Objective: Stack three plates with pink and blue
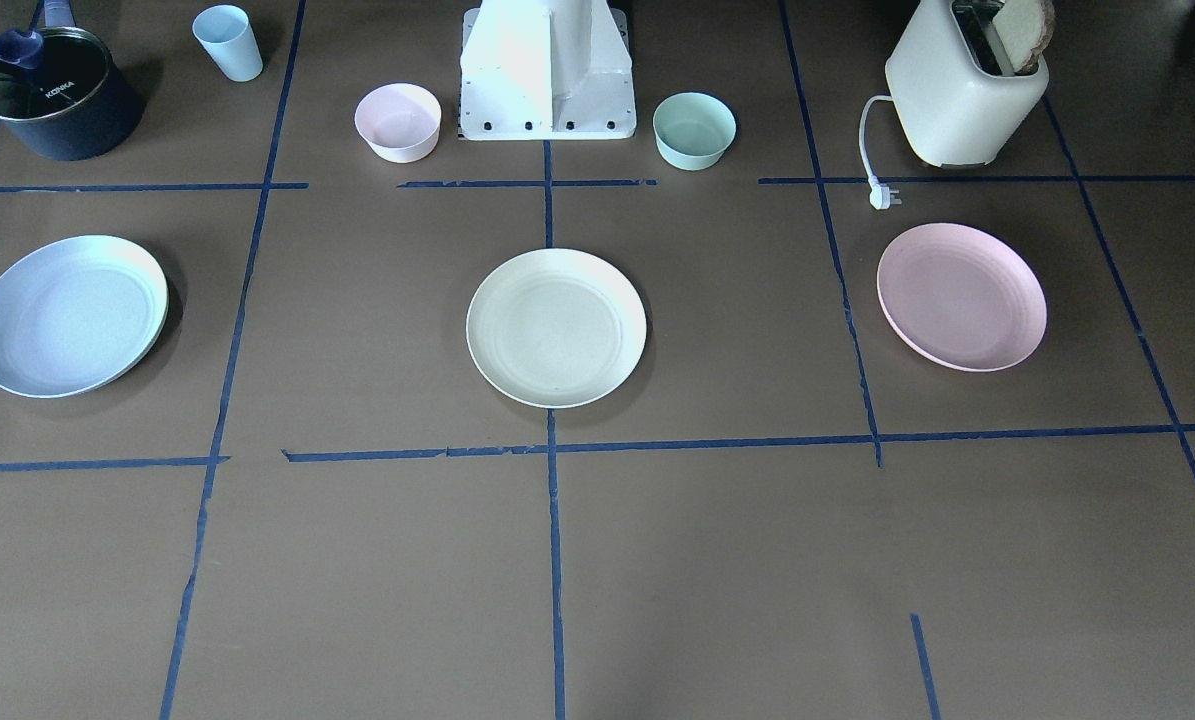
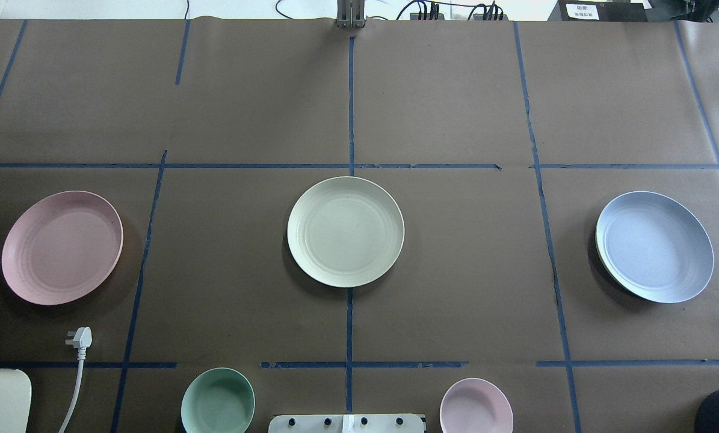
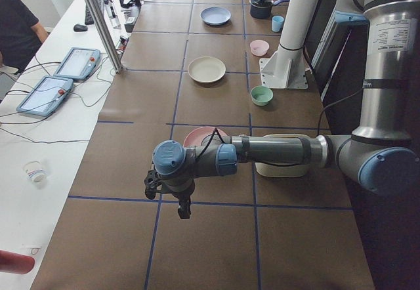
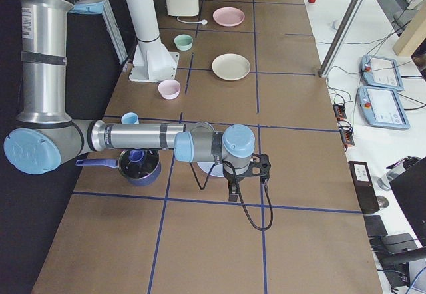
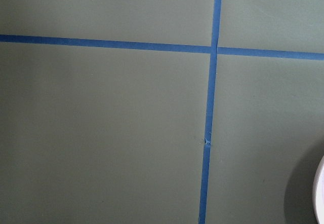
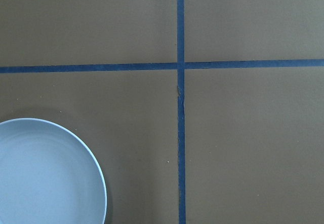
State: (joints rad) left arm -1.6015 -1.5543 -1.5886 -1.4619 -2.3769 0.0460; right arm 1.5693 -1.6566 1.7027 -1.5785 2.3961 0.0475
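Three matte plates with ringed rims are sitting well apart in a row on the desk (image 1: pixel 717 560), nothing stacked yet; cream-white plate (image 1: pixel 556 328) is lying in the middle, pale pink plate (image 1: pixel 961 297) on the robot's left, light blue plate (image 1: pixel 69 315) on its right; left end effector (image 3: pixel 184 212) is hovering near the pink one, right end effector (image 4: pixel 231 193) near the blue one; both are spread wide.

"KONKA" stands in white letters on the glass lid (image 1: pixel 42 80) of the dark blue saucepan (image 1: pixel 82 135), at the robot's right. No other text is legible.
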